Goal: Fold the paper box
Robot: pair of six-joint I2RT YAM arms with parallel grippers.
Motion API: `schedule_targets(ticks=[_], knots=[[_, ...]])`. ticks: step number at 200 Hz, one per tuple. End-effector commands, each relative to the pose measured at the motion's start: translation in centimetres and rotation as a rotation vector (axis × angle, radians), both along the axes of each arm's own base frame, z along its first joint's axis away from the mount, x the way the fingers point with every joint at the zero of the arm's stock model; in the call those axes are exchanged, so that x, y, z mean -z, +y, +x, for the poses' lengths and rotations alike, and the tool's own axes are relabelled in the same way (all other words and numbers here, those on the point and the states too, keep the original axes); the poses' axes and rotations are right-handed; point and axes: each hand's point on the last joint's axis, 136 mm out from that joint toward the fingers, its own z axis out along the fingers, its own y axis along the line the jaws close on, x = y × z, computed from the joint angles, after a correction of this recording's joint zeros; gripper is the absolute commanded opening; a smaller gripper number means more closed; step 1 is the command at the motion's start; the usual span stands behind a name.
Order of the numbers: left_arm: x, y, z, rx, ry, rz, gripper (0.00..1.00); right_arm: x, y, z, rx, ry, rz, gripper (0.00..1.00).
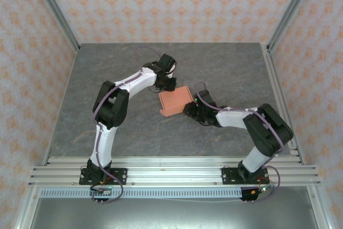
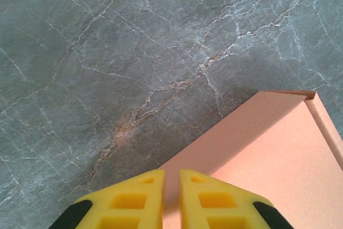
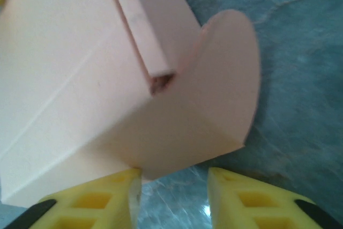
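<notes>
Left claw point(image 2: 171, 172) has its yellow fingers almost together at an edge of the paper box point(image 1: 176, 101); whether it pinches the card I cannot tell. Right claw point(image 3: 174, 171) stands open, a box corner between its tips. Box lies on the worktop point(image 1: 96, 79), between both arms.

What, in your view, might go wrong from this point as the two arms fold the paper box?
1. The left gripper appears to pinch only the very edge of the paper box, so the thin card may slip free or crease there.
2. The right gripper stands open with just a corner of the box at one jaw. Closing could miss it or crush the rounded tab.
</notes>
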Motion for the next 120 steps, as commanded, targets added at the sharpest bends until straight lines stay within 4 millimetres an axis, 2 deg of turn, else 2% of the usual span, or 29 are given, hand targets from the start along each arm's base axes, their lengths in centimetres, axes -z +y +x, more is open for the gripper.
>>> schedule_targets(ticks=[1,29,47,65,86,120], knots=[[3.9,2.5,-1.9,-0.033,0.111,0.099,0.14,-2.5,-2.8,-1.2,-0.036,-0.045,-0.155,0.43],[3.1,2.3,-1.5,-0.008,0.098,0.095,0.14,-6.4,-4.5,-1.5,-0.12,-0.149,-0.191,0.47],[3.0,2.1,-1.5,0.008,0.101,0.093,0.14,-7.4,-4.7,-0.9,-0.183,-0.181,-0.13,0.49],[3.2,2.2,-1.6,0.015,0.11,0.103,0.14,-7.2,-5.3,0.3,-0.207,-0.174,-0.087,0.49],[3.5,2.3,-1.6,0.015,0.117,0.108,0.14,-7.2,-4.3,1.6,-0.278,-0.195,-0.062,0.51],[3.9,2.1,-1.6,0.012,0.128,0.102,0.14,-5.3,-3.2,3.4,-0.351,-0.175,-0.09,0.6]])
